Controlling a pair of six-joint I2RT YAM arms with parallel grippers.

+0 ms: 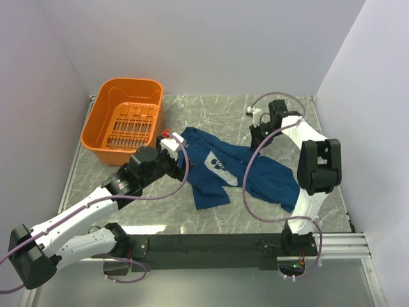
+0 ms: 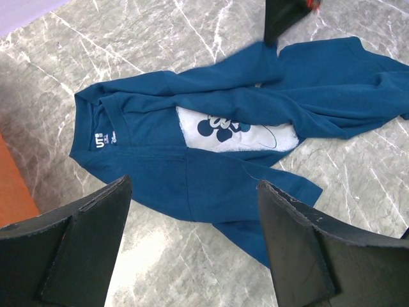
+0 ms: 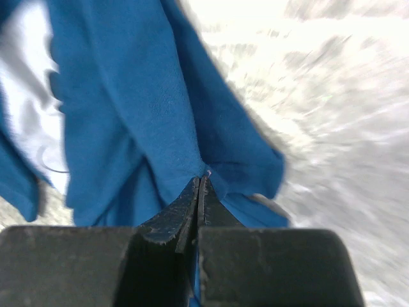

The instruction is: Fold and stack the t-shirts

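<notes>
A dark navy t-shirt (image 1: 220, 169) lies crumpled in the middle of the table, its pale cartoon-mouse print (image 1: 221, 165) partly showing. In the left wrist view the t-shirt (image 2: 211, 173) lies spread below, collar to the left, print (image 2: 239, 131) in the middle. My left gripper (image 1: 181, 155) hovers open and empty over the shirt's left edge (image 2: 192, 187). My right gripper (image 1: 257, 144) is at the shirt's far right part, shut on a fold of the fabric (image 3: 202, 180), which hangs from its closed tips. The right gripper's tip also shows in the left wrist view (image 2: 281, 18).
An orange plastic basket (image 1: 96, 125) stands at the back left, left of the shirt; its edge shows in the left wrist view (image 2: 9, 185). Pale walls close in the marble table (image 1: 192, 109) on three sides.
</notes>
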